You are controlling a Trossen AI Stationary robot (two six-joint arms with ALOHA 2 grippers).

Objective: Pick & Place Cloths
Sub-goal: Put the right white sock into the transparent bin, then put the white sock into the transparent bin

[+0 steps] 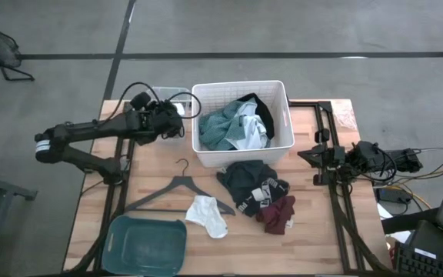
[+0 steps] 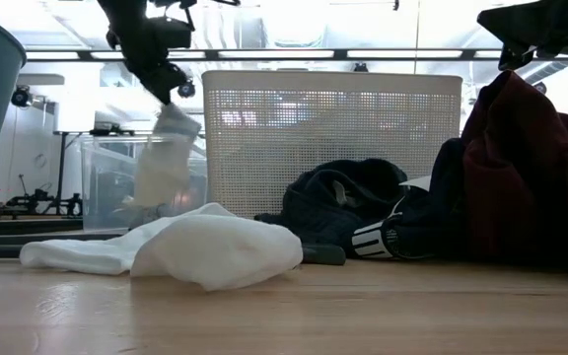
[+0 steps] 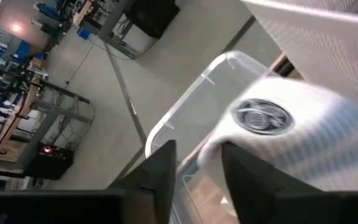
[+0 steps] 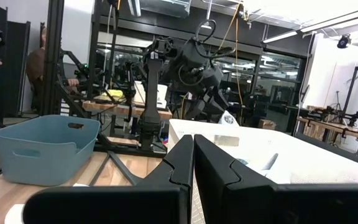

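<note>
My left gripper [image 1: 174, 117] [image 3: 197, 149] hangs open over the clear plastic bin [image 1: 168, 98] left of the white basket [image 1: 283, 96]. A white-grey cloth with a round logo [image 3: 291, 137] [image 2: 171, 148] hangs just below it, its lower part inside the bin. The basket holds teal-green [image 1: 220, 127], white-grey and black cloths. A black cloth with white print [image 1: 251, 183], a maroon one [image 1: 277, 214] and a white one [image 1: 206, 215] lie on the table. My right gripper [image 1: 323, 158] [image 4: 193, 152] waits shut at the table's right edge. My left gripper points slanting down over the clear bin. The white-grey cloth's upper end [image 3: 219, 146] lies beside one finger [image 3: 244, 177] and stays apart from the other. Whether that finger still touches the cloth, I cannot tell.
A black clothes hanger [image 1: 177, 191] lies on the table near the white cloth. A teal tub [image 1: 144, 246] sits at the near left corner. Bare wood shows along the near edge right of the tub. Cables trail off the right side.
</note>
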